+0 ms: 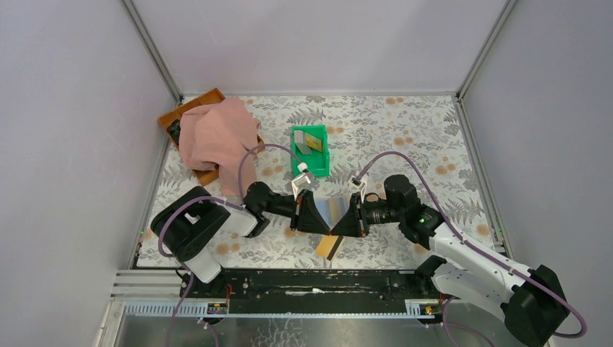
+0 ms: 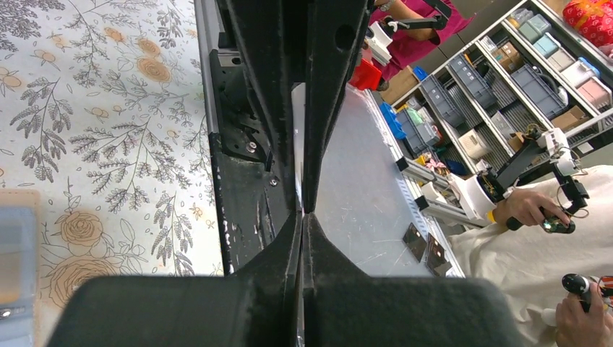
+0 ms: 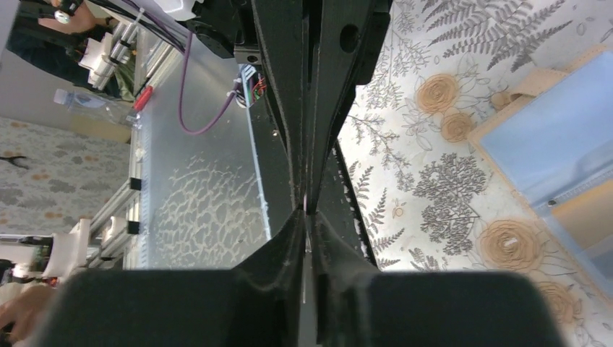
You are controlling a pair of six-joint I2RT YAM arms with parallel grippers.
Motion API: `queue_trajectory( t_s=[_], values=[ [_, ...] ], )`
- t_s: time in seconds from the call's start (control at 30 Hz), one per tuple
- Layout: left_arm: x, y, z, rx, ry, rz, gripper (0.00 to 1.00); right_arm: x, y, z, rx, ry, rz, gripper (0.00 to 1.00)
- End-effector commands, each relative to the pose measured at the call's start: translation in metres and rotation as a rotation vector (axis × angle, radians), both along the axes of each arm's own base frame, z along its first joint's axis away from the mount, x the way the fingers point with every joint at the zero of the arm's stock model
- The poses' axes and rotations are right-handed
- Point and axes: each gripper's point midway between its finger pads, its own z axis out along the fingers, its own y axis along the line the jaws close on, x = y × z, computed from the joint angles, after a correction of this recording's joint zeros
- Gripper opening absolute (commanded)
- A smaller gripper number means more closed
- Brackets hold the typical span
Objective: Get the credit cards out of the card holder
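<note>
Card holder, a small folding wallet, pale blue inside with a tan rim, lies open on the floral table cover. Left of it: left gripper, fingers pressed together on the yellow dark-striped credit card. Right of it: right gripper, fingers together, nothing seen between. Risk: crowded arms nudge the holder toward the near edge. More room to its right.

Left arm and right arm flank the card holder, green bin close behind

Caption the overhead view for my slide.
Left gripper and right gripper flank the open card holder, yellow card nearby.
</note>
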Motion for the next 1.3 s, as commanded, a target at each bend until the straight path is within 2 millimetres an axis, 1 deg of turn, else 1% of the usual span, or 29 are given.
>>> queue_trajectory(
  t_s=[0.0,0.07,0.1,0.17,0.23,0.3,0.37,0.43,0.57,0.67,0.73,0.8,0.83,0.93,1.0,1.03,1.07,1.17,1.27],
  values=[
    [0.008,0.003,0.019,-0.092,-0.083,0.067,0.00,0.015,0.003,0.024,0.034,-0.104,-0.053,0.30],
    [0.022,0.006,0.026,-0.116,-0.088,0.162,0.00,0.024,-0.002,0.027,0.024,-0.143,-0.125,0.48],
    [0.031,0.008,0.027,-0.124,-0.083,0.219,0.00,0.030,-0.006,0.028,0.018,-0.163,-0.172,0.53],
    [0.049,0.014,0.037,-0.160,-0.084,0.344,0.00,0.041,-0.013,0.031,0.022,-0.195,-0.271,0.60],
    [0.062,0.018,0.048,-0.198,-0.087,0.438,0.00,0.046,-0.018,0.037,0.059,-0.216,-0.333,0.67],
    [0.072,0.021,0.060,-0.236,-0.084,0.512,0.00,0.047,-0.019,0.042,0.100,-0.221,-0.365,0.70],
    [0.080,0.026,0.071,-0.275,-0.084,0.586,0.00,0.044,-0.018,0.045,0.148,-0.222,-0.360,0.70],
    [0.084,0.030,0.081,-0.305,-0.087,0.623,0.00,0.042,-0.016,0.049,0.181,-0.223,-0.346,0.70],
    [0.084,0.031,0.099,-0.352,-0.077,0.623,0.00,0.040,-0.013,0.044,0.177,-0.208,-0.326,0.70],
    [0.080,0.028,0.104,-0.362,-0.069,0.602,0.00,0.039,-0.011,0.045,0.193,-0.205,-0.312,0.69],
    [0.079,0.026,0.104,-0.362,-0.061,0.595,0.00,0.037,-0.009,0.046,0.201,-0.205,-0.301,0.65],
    [0.078,0.024,0.103,-0.358,-0.054,0.590,0.00,0.036,-0.008,0.047,0.208,-0.204,-0.291,0.57],
    [0.076,0.023,0.102,-0.356,-0.051,0.583,0.00,0.035,-0.008,0.048,0.210,-0.205,-0.287,0.52],
    [0.075,0.020,0.100,-0.350,-0.039,0.569,0.00,0.035,-0.008,0.050,0.217,-0.207,-0.284,0.33],
    [0.075,0.020,0.099,-0.345,-0.035,0.566,0.00,0.034,-0.008,0.050,0.217,-0.206,-0.283,0.12],
    [0.075,0.020,0.099,-0.345,-0.035,0.564,0.00,0.034,-0.009,0.049,0.215,-0.206,-0.283,0.04],
    [0.074,0.019,0.099,-0.346,-0.037,0.559,0.00,0.033,-0.009,0.048,0.213,-0.205,-0.282,0.00],
    [0.070,0.017,0.101,-0.342,-0.054,0.520,0.17,0.029,-0.010,0.047,0.210,-0.204,-0.266,0.00],
    [0.063,0.013,0.103,-0.331,-0.086,0.443,0.33,0.023,-0.009,0.047,0.203,-0.204,-0.231,0.00]
  ],
)
